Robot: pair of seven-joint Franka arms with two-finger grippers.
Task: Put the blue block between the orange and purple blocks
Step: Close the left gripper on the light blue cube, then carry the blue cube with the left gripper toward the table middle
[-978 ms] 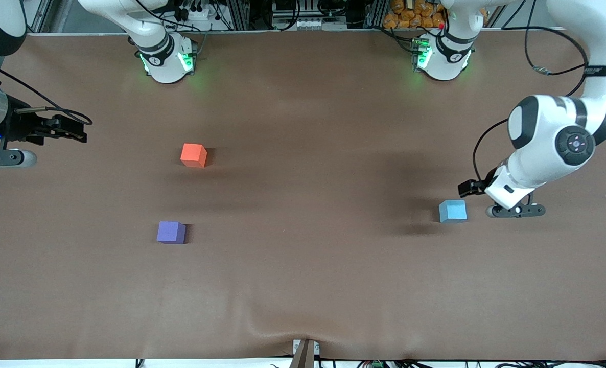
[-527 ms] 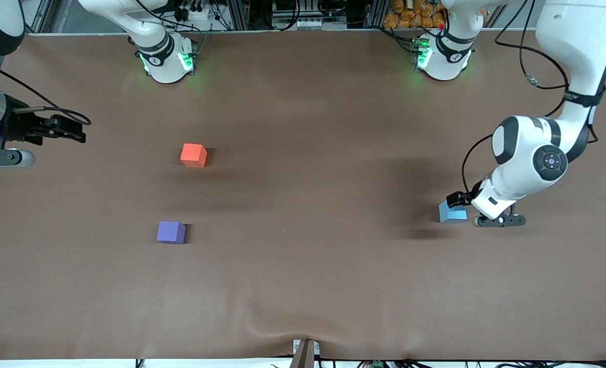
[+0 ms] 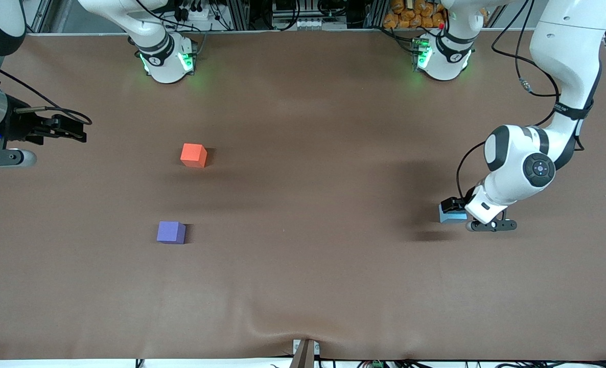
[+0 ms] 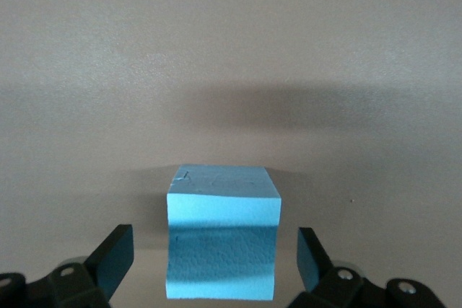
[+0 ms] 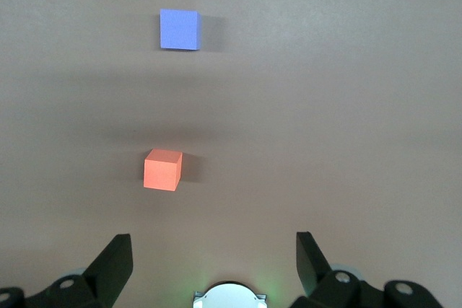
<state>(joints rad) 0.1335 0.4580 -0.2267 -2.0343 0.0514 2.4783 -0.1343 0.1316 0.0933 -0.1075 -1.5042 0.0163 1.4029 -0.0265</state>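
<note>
The blue block (image 3: 450, 217) sits on the brown table (image 3: 303, 204) toward the left arm's end. My left gripper (image 3: 455, 208) is low over it and open. In the left wrist view the block (image 4: 222, 239) stands between the two fingers (image 4: 114, 257), with a gap on each side. The orange block (image 3: 193, 155) and the purple block (image 3: 170, 232) sit apart toward the right arm's end, the purple one nearer to the front camera. My right gripper (image 3: 72, 130) waits open and empty over the table's end. Its wrist view shows the orange block (image 5: 162, 169) and the purple block (image 5: 179, 29).
The two arm bases (image 3: 167, 61) (image 3: 441, 59) with green lights stand along the table's back edge. A small bracket (image 3: 305, 351) sits at the middle of the front edge, where the table cover wrinkles.
My left gripper has moved over the blue block and come down, so its fingers now stand on either side of it. The right arm has not moved.
</note>
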